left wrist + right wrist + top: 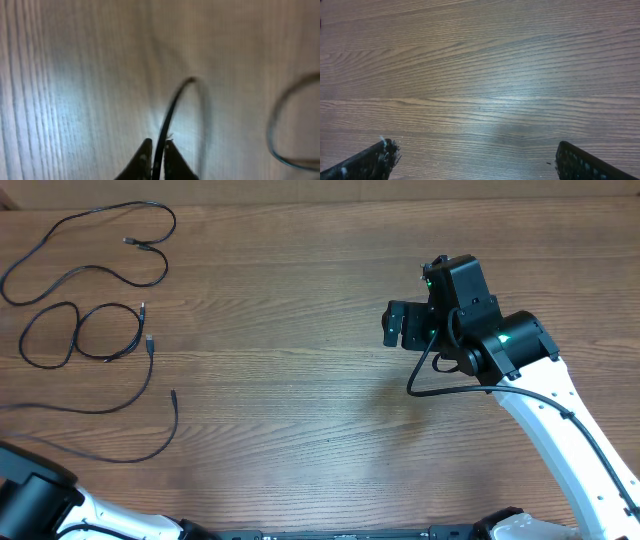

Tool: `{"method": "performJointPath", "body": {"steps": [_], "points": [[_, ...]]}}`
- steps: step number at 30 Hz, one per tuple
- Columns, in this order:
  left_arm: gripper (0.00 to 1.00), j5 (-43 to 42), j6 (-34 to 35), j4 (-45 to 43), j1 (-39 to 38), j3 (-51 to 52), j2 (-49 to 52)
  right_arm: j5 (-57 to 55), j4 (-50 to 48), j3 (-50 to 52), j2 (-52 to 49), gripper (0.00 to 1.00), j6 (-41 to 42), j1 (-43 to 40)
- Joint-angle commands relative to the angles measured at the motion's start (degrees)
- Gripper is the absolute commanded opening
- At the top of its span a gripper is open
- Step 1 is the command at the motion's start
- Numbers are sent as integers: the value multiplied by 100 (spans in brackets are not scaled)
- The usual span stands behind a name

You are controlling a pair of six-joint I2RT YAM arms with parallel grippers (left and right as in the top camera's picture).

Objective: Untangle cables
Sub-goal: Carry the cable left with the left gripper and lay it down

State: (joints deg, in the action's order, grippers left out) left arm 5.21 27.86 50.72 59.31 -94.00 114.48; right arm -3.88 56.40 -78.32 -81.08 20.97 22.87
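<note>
**A robotics lab bench, seen only as a tabletop**

A wood-grain table (300, 430) fills the overhead view almost from edge to edge, so the room around it cannot be told. What marks it as a robot workstation is the machinery. A white jointed right arm (560, 410) with black housings and a lit green lamp (505, 337) reaches in from the lower right of the frame. Part of the left arm (40, 500) shows in the lower left corner. Thin black cables (90, 330) lie in loose loops at the upper left. Both wrist views show the same wood grain with a pale glare on it.
</note>
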Motion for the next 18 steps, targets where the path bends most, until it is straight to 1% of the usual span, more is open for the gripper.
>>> {"method": "performJointPath", "body": {"steps": [1, 2, 3, 4, 5, 6, 7, 8, 10, 11, 12, 13, 14, 15, 18], "points": [[34, 20, -105, -31, 227, 0, 166, -79, -31, -70, -7, 100, 2, -13], [52, -17, -105, -46, 262, -2, 166, -79, -31, -70, -7, 100, 4, -13], [63, -59, -109, -52, 299, -2, 164, -79, -31, -70, -7, 100, 2, -13], [67, -76, -118, -46, 319, -4, 164, -79, -28, -70, -7, 100, 4, -13], [68, -92, -142, -2, 343, -20, 162, -79, -31, -70, -7, 100, 2, -13], [65, -118, -219, 28, 369, -48, 151, -79, -31, -70, -7, 100, 2, -13], [60, -236, -374, 33, 380, -68, 90, -79, -31, -70, -7, 100, 2, -13], [60, -326, -393, 35, 378, -68, 33, -79, -28, -70, -7, 100, 2, -13], [68, -933, -472, 17, 367, -68, -184, -79, -31, -70, -7, 100, 2, -13], [75, -1683, -750, -4, 367, -68, -299, -79, -31, -70, -7, 100, 2, -13], [78, -2184, -914, -2, 367, -68, -354, -79, -28, -70, -7, 100, 4, -13], [79, -2944, -1115, 15, 367, -68, -402, -79, -31, -70, -7, 100, 2, -13], [80, -3766, -1222, 153, 365, -68, -402, -79, -31, -70, -7, 100, 2, -13], [79, -4317, -1246, 304, 361, -66, -391, -79, -31, -70, -7, 100, 2, -13], [76, -5239, -1246, 575, 273, -66, -391, -79, -31, -70, -7, 100, 2, -13]]}}
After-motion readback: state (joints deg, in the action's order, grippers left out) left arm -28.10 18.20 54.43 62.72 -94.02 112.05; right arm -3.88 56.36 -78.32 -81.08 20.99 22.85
